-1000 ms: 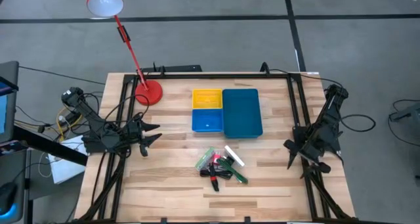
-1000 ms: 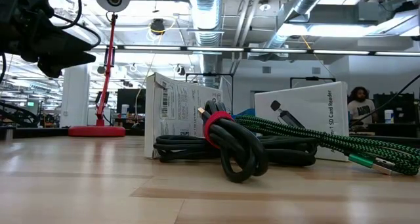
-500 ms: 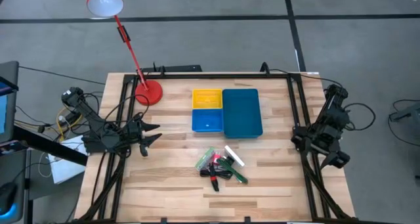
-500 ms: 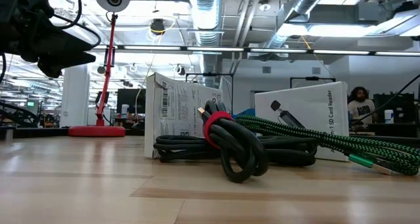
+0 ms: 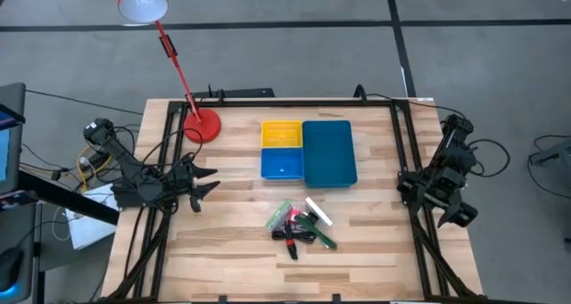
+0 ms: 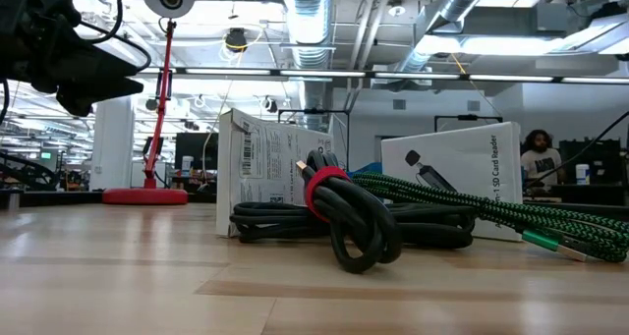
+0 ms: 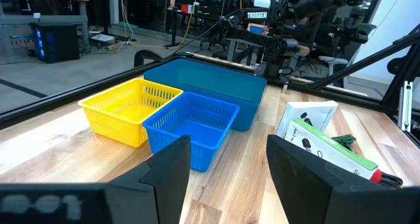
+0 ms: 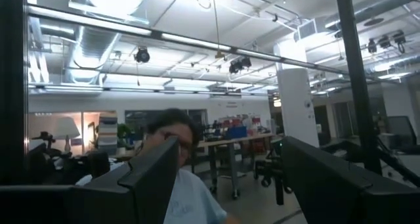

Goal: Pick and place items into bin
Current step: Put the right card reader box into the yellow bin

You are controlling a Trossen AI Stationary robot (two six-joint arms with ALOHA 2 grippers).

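The items lie in a small pile (image 5: 299,224) on the wooden table, near of the bin. In the low view the pile shows a coiled black cable with a red band (image 6: 329,193), a green braided cord (image 6: 491,212) and two white labelled boxes (image 6: 260,163), all resting on the tabletop. The bin has a teal compartment (image 5: 329,152), a yellow one (image 5: 281,133) and a blue one (image 5: 281,164). My left gripper (image 5: 207,182) hangs open at the table's left side, pointing at the bin (image 7: 190,119). My right gripper (image 8: 230,145) is open at the table's right edge, facing the room.
A red desk lamp stands with its base (image 5: 202,126) on the far left corner of the table, its head beyond the far edge. Black frame rails run along the table's left and right sides. A person (image 8: 174,165) shows in the room beyond the right gripper.
My right gripper has drawn back from the table toward the right edge and tipped up, so it no longer points at the pile. The left arm and the items have kept still.
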